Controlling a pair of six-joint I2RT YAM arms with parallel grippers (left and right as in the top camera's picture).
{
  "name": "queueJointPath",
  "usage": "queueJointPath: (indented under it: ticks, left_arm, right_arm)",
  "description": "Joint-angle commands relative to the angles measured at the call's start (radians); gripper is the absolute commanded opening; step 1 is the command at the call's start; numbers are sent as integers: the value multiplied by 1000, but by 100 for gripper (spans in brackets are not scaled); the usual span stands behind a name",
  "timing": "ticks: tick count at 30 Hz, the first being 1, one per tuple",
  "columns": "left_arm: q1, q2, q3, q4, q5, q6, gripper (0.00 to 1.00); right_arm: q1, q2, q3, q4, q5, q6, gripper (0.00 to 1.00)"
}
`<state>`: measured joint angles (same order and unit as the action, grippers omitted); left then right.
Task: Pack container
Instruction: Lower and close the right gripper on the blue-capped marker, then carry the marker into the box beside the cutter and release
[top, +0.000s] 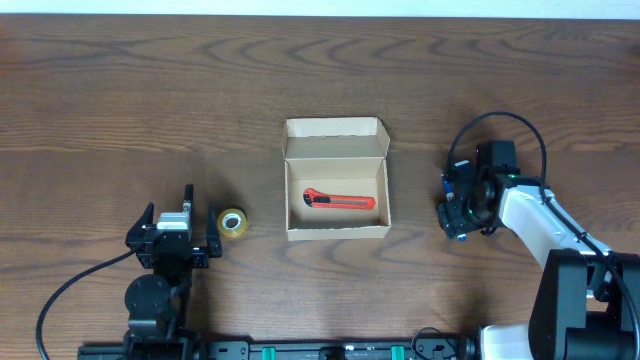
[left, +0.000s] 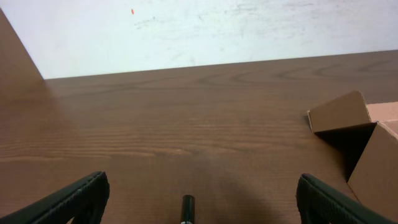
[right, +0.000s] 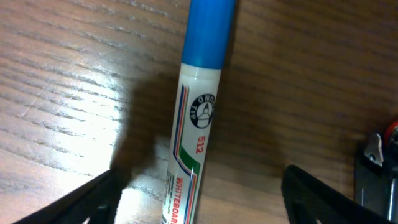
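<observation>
The box sits open in the middle of the desk, with a red knife inside. At 3 o'clock the right hand is open over a blue pen. It should just close and pinch the pen's middle. At 8 o'clock the left hand is open and empty, near a tape roll.

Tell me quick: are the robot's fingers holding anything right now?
Left gripper: open, empty.
Right gripper: open, a marker between its fingers, not gripped.
</observation>
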<state>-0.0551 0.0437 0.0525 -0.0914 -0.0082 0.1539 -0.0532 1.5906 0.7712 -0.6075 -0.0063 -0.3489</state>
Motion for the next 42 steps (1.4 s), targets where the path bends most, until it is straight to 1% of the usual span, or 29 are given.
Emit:
queueJointPath:
  ticks: [1,3,6,7,11,12,15,16,26,34,42]
  left_arm:
    - [4,-6,-33,-13,-17,-8,95]
    - [4,-6,-33,-13,-17,-8,95]
    - [4,-6,-33,-13,-17,-8,95]
    - [4,-6,-33,-13,-17,-8,95]
    - [4,-6,-33,-13,-17,-8,95]
    - [4,-6,-33,-13,-17,-8,95]
    - [4,-6,-33,-13,-17,-8,95]
    - [4,-6,-33,-13,-17,-8,95]
    - [4,-6,-33,-13,-17,-8,95]
    - [4,-6,-33,-13,-17,-8,95]
    - [4,-6,-33,-13,-17,-8,95]
  right_arm:
    - [-11,-1,-14,11,1,13,75]
    - [-11,-1,-14,14,0,17,69]
    - [-11,-1,-14,14,1,19,48]
    - [-11,-1,-14,14,1,19,43]
    - [-11,-1,-14,14,-2,19,31]
    - [-11,-1,-14,14,-2,19,25]
    - [-11,-1,-14,15,-6,20,6]
    - [-11,-1,-14,17,-6,21,1]
    - [-11,-1,-14,37,-30,39,1]
    - [-7,-13,1,36,-89,42,1]
    - [25,-112,90,24,-89,42,1]
